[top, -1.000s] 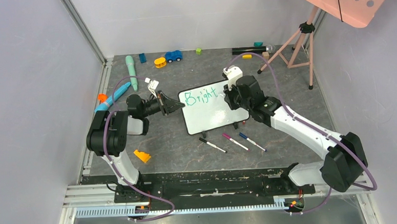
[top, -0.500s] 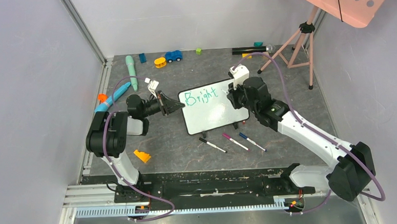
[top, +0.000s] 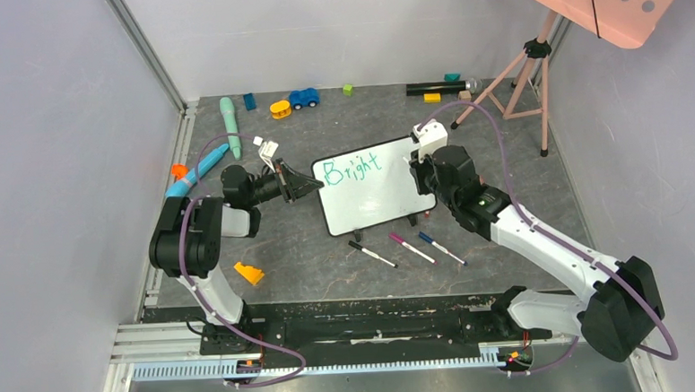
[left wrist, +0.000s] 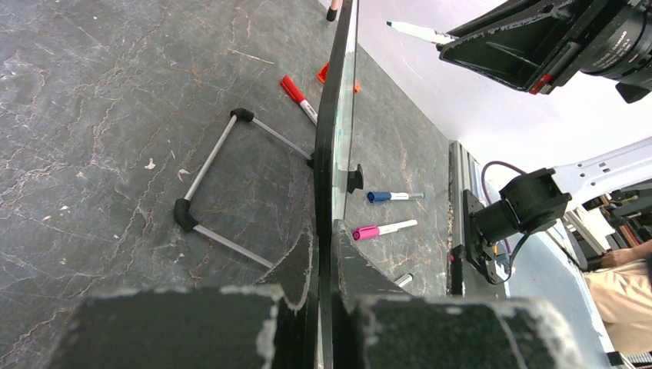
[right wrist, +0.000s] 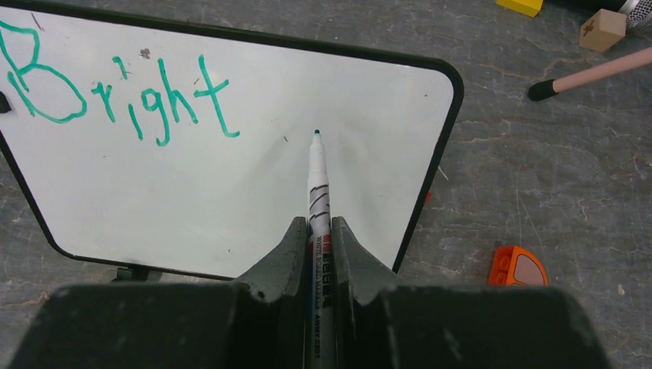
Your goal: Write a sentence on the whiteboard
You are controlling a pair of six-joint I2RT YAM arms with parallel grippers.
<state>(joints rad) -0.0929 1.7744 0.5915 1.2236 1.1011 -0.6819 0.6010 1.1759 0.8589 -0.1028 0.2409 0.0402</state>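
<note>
The whiteboard (top: 375, 199) stands tilted on its little feet mid-table, with teal "Bright" (top: 351, 169) written along its top. My left gripper (top: 313, 186) is shut on the board's left edge; in the left wrist view the board (left wrist: 336, 115) runs edge-on between the fingers (left wrist: 296, 265). My right gripper (top: 419, 162) is shut on a white marker (right wrist: 317, 181). The marker's teal tip points at the bare board (right wrist: 231, 184) to the right of the "t" (right wrist: 215, 96). Seen from the left wrist, the marker (left wrist: 419, 33) hangs a little off the board face.
Black (top: 371, 254), pink (top: 411, 247) and blue (top: 441, 248) markers lie in front of the board. An orange block (top: 248, 273) sits near left. Toys line the back edge, among them a blue car (top: 303, 98). A pink tripod (top: 519, 70) stands at the back right.
My right arm has swung to the right, carrying the marker from beside the written word toward the board's right side. The left gripper and the board have stayed put.
</note>
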